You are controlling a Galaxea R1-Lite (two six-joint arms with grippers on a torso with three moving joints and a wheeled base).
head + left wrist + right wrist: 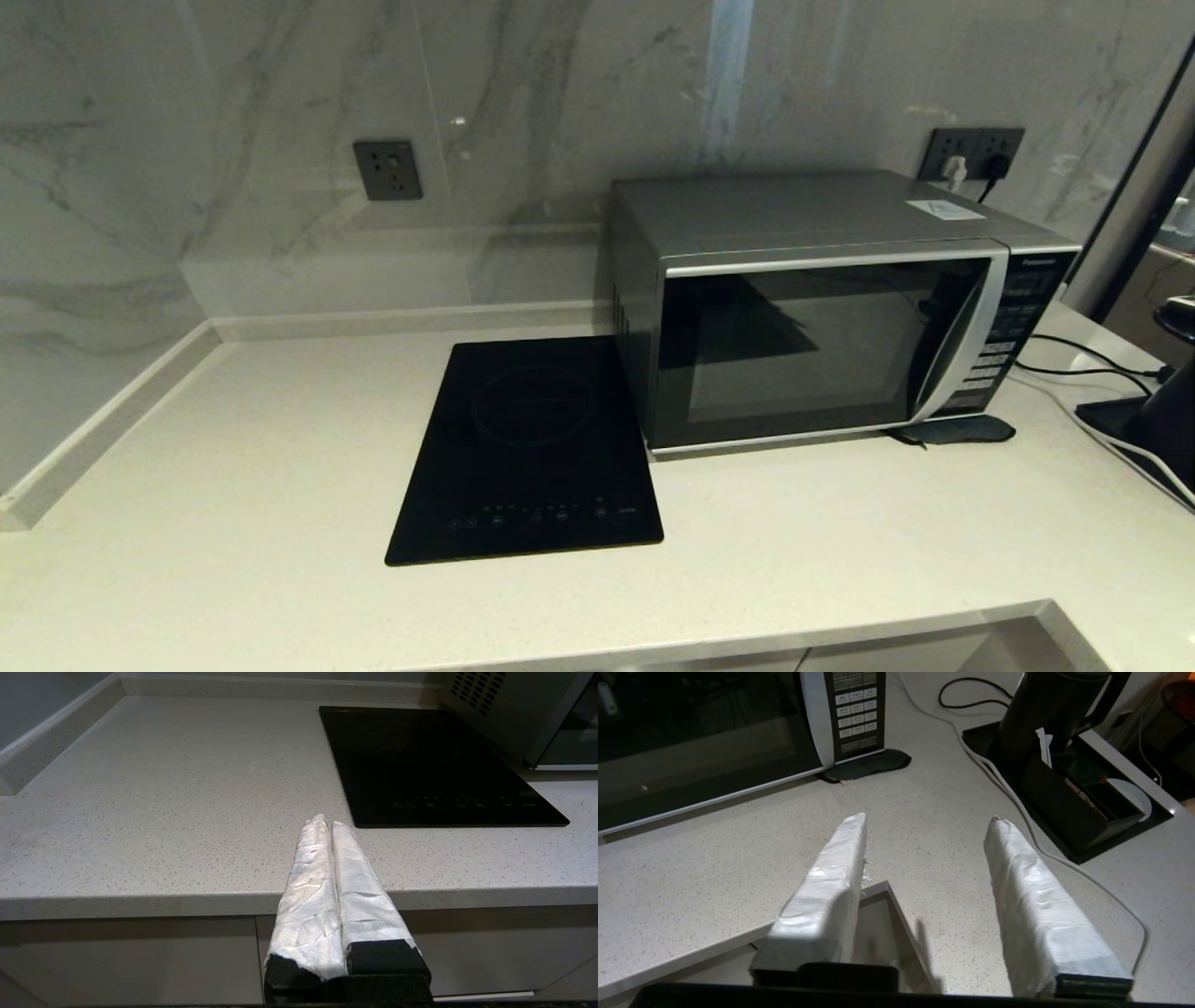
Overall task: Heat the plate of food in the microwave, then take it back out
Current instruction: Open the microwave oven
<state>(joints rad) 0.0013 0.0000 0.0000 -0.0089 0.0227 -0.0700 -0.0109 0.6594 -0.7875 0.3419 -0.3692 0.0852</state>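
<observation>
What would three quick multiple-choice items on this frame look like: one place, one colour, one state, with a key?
1. Where is the induction hob relative to the microwave?
A. On top of it
B. Beside it, on its left in the head view
C. Behind it

2. What colour is the wrap on the right gripper fingers?
A. White
B. Red
C. Blue

3. How does the microwave door stand?
A. Wide open
B. Removed
C. Closed

Key:
1 B, the hob lies flat on the counter against the microwave's left side.
2 A, both wrapped fingers show white in the right wrist view.
3 C, the dark glass door sits flush with the front.
</observation>
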